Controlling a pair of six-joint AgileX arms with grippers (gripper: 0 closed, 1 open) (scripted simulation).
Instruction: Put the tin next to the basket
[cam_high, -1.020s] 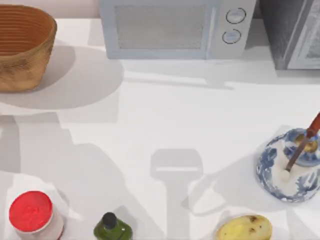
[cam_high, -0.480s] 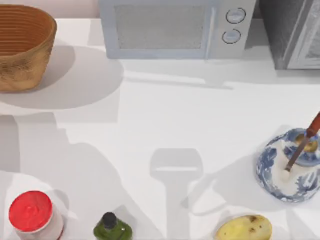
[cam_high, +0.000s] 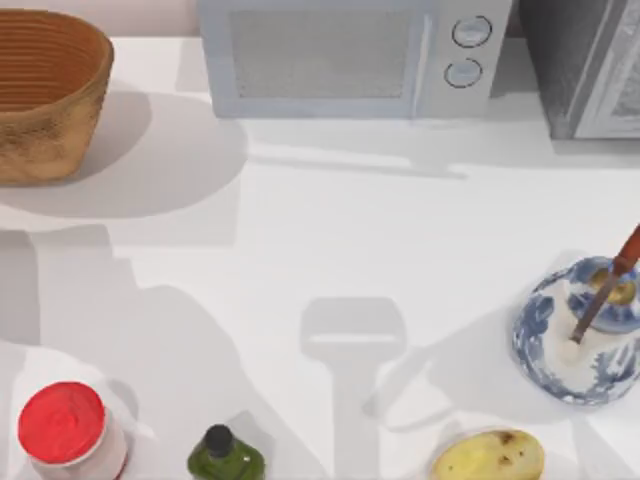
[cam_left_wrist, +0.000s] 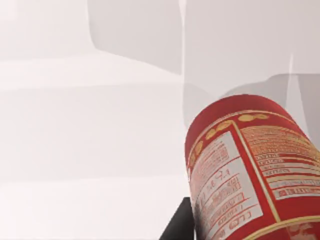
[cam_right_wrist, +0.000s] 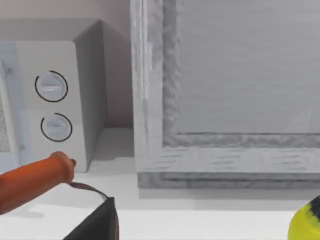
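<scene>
The tin (cam_left_wrist: 250, 170) stands upright on the counter at the front left, close before the left wrist camera, a dark finger (cam_left_wrist: 179, 225) beside its base; whether the claw is pinching it cannot be told. The basket (cam_high: 45, 90) waits at the counter's (cam_high: 330, 250) far left corner, bare counter on its right suiting the drop. The right arm idles near the microwave (cam_right_wrist: 45, 100); its claw's state cannot be told.

No visible change in top view.
</scene>
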